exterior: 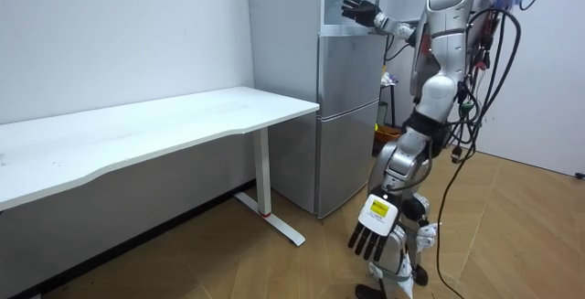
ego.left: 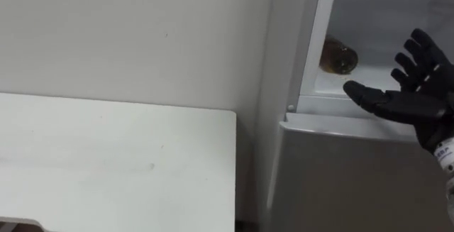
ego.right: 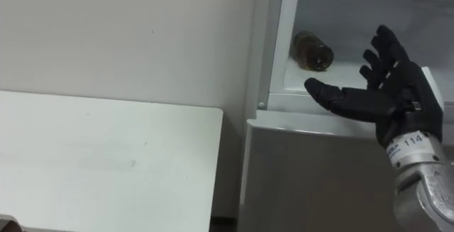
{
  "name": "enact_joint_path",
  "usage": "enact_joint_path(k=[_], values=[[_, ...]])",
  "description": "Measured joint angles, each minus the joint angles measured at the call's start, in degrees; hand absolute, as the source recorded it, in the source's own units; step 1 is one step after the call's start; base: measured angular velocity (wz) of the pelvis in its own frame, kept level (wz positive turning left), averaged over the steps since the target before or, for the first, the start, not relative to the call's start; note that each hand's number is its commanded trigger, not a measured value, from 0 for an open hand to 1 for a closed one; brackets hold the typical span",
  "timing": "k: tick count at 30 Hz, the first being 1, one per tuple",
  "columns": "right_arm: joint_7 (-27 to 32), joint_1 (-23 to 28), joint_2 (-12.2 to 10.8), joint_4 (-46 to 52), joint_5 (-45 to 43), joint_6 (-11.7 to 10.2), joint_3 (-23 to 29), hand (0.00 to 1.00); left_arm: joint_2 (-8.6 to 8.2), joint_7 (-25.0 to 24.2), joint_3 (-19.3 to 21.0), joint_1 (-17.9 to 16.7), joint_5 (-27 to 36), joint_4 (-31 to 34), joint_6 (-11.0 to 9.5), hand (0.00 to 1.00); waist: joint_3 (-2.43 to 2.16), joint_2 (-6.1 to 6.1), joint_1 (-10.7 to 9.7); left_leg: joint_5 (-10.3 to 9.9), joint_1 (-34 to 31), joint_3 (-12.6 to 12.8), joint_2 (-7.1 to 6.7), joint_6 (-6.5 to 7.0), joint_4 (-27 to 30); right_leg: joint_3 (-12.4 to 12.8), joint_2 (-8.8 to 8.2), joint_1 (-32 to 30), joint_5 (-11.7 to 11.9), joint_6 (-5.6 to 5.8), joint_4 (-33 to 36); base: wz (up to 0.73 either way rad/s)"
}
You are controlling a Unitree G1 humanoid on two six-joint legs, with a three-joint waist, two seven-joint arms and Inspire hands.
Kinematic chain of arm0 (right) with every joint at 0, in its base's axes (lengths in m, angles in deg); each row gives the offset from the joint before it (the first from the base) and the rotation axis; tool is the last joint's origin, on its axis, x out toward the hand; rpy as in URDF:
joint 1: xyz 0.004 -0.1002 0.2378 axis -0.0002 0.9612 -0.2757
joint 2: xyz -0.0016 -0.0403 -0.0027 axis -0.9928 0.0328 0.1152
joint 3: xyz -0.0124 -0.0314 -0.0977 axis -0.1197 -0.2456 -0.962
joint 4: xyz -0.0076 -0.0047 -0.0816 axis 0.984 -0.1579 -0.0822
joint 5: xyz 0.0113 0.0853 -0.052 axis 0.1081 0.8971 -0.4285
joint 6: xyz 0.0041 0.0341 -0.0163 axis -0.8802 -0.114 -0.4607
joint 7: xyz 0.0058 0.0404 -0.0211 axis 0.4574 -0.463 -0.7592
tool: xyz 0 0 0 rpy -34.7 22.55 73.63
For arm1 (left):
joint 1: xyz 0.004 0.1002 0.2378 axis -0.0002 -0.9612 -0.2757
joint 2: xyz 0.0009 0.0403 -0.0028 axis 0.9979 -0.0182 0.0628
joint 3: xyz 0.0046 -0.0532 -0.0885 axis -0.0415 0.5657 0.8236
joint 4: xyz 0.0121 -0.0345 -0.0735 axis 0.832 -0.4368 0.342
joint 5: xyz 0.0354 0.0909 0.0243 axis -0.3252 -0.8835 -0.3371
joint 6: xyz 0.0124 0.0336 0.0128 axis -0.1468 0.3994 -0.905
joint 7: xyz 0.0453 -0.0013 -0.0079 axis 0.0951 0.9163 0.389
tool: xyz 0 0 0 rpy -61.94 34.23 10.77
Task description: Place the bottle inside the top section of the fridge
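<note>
The bottle (ego.right: 313,50) lies on its side inside the upper fridge (ego.right: 333,8). The right hand (ego.right: 386,98) hovers before it, fingers spread and empty. The left hand (exterior: 374,228) hangs open.

Even, soft indoor light, dim in the eye views, faint shade beneath the white table (exterior: 164,125)

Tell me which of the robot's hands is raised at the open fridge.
The right hand, spread open before the upper fridge where the bottle lies on its side; the left hand hangs low at its side.
</note>
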Motion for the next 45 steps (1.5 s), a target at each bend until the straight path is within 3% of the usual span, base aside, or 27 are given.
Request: enact_joint_path(k=[2, 12, 18, 24, 28, 31, 38, 42, 45], values=[[0.1, 0.0, -1.0, 0.0, 0.0, 0.0, 1.3, 0.0, 0.0, -0.1, 0.0, 0.2, 0.0, 0.0, -0.1, 0.0, 0.03, -0.13, 0.0, 0.0, 0.0, 0.0, -0.02, 0.0, -0.2, -0.1, 0.0, 0.0, 0.0, 0.06, -0.1, 0.0], [0.8, 0.1, -1.1, 1.6, 0.9, 0.0, 1.5, 0.0, 0.01, -0.1, 0.0, 0.1, -0.3, 0.0, -1.1, 0.0, 0.09, -0.78, 0.0, -0.1, 0.3, 0.1, 0.04, -0.09, -1.3, -0.3, 0.05, -0.4, 0.0, 0.06, 0.0, 0.0], [1.7, 3.7, -1.2, 9.0, 0.5, -0.1, 2.0, 0.0, 0.0, 0.2, 0.2, -0.2, -0.5, 0.0, -2.1, 0.0, 0.21, -1.09, 0.4, -0.3, 1.2, 0.8, 0.2, -0.16, -1.5, 0.1, 0.13, 0.1, 0.0, 0.06, 0.0, -0.04], [2.4, 7.8, -2.8, 16.1, -2.1, -1.3, 2.2, 0.0, -0.19, 0.1, 0.2, -0.8, 0.1, -0.2, -2.7, 0.0, 0.46, -0.8, 0.2, -0.7, 1.0, 1.4, 0.69, -0.38, -1.2, 0.7, 0.46, 0.0, 0.0, 0.05, 0.1, -0.08], [1.6, 9.6, -5.1, 20.6, -0.9, -1.4, 2.2, 0.0, -0.64, 0.1, 0.0, 0.0, 0.0, -1.3, -2.8, 0.0, 0.18, -0.25, 0.1, -0.8, 1.1, 1.6, 0.83, -0.43, -1.1, 1.2, 0.56, -0.1, 0.0, 0.01, 0.2, -0.04], [-0.1, 10.5, -6.8, 22.4, 1.1, -3.1, 2.2, 0.0, -0.69, 0.1, -0.1, 0.7, -0.2, -2.5, -3.0, 0.0, 0.21, 0.34, 0.0, -0.8, 1.2, 1.8, 0.79, -0.43, -1.1, 1.4, 0.63, 0.0, 0.0, -0.01, 0.2, -0.01], [-6.1, 11.2, -10.4, 23.2, 13.8, -4.2, 1.3, 0.0, -1.6, 0.0, -1.3, 0.7, 0.0, -2.3, -3.9, 0.0, 0.22, 1.72, 0.1, -0.8, 0.7, 2.8, 0.92, -0.43, -1.2, 2.1, 0.63, -1.2, 0.0, -0.04, 0.9, -0.06], [-10.3, 12.7, -12.7, 23.2, 21.3, -4.5, 0.0, 0.0, -1.99, 0.3, -2.6, 0.9, 0.0, -2.4, -4.0, 0.0, -0.18, 2.56, 0.3, -0.8, 0.8, 3.0, 0.97, -0.41, -0.9, 2.4, 0.7, -1.3, 0.0, -0.04, 0.9, -0.01], [-14.0, 14.9, -15.0, 23.1, 25.7, -4.5, -2.1, 0.0, -2.73, 1.1, -3.6, 1.3, 0.0, -2.7, -4.2, 0.0, -0.04, 2.92, 0.6, -0.9, 1.2, 3.4, 1.0, -0.43, -1.1, 2.8, 0.74, -1.3, 0.0, -0.04, 1.0, -0.07]])
